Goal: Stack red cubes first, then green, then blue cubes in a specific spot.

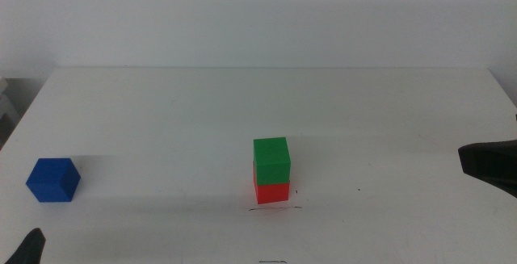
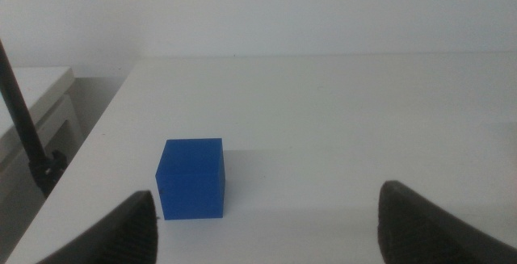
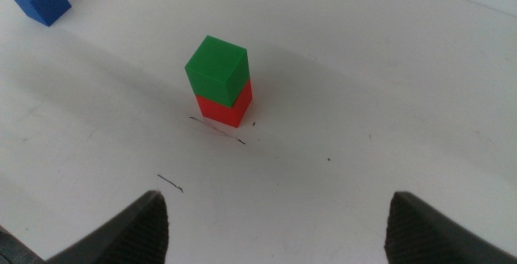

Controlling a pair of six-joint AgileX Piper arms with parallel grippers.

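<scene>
Now, with green (image 1: 271, 158) sitting on the red cube (image 1: 272, 191), I had the left pincer (image 2: 262, 224) spread, facing the blue cube (image 2: 191, 178). I judged it should straddle the cube squarely before closing; the right pincer (image 3: 275, 228), also spread, probably waited clear.

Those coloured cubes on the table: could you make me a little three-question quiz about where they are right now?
1. True or false: the green cube sits on top of the red cube.
2. Which cube is not yet on the stack? A) red B) green C) blue
3. Fill in: the left gripper has its jaws open, with the ___ cube just ahead of it on the table.

Key
1. True; the stack stands by the faint wavy line.
2. C; the blue cube stands alone near the table's left side.
3. Blue. The right gripper, also open, waits at the right edge, away from the stack.
</scene>
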